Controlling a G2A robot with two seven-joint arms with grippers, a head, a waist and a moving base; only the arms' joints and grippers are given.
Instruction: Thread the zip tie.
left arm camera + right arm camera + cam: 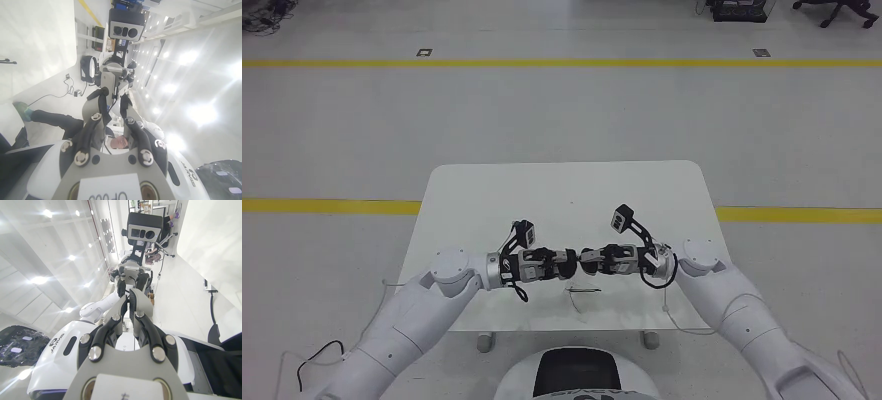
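Arms meet tip to tip over the near edge of the surface (pixel 542 190): left pincer (pixel 113 98) slightly open, right pincer (pixel 128 292) pinched nearly together, can't tell on what.

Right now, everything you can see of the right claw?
The right claw has two grey, metal-looking fingers faced with black ribbed pads, driven by black link bars on shiny pivot bolts from a grey base plate. It is shut: tips converged, only a slit between the pads; whether anything is pinched there is too small to tell. It lies roughly level above the near half of the table, pointing at the open left claw, tips lined up with the gap between that claw's fingers.
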